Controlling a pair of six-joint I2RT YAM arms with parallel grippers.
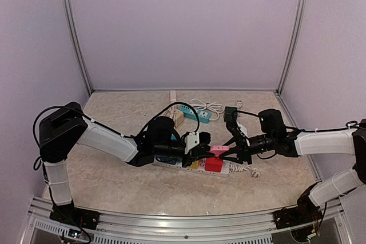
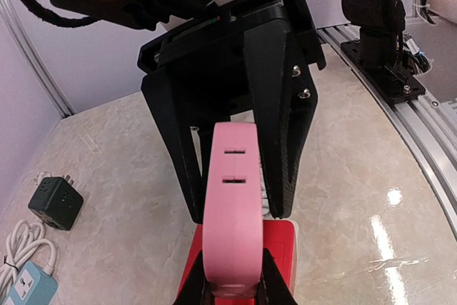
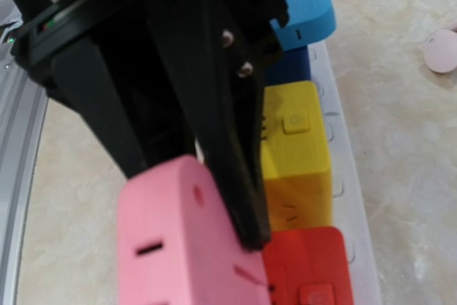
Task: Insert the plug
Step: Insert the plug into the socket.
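Left gripper [image 3: 189, 198] clamps pink plug, right gripper [image 2: 238, 212] part open beside it [image 2: 232, 248]; red cube [image 3: 307, 269] below.

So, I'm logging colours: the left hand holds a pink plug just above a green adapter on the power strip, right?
No: the adapter is red, not green, as the right wrist view shows. The left hand does hold the pink plug above it.
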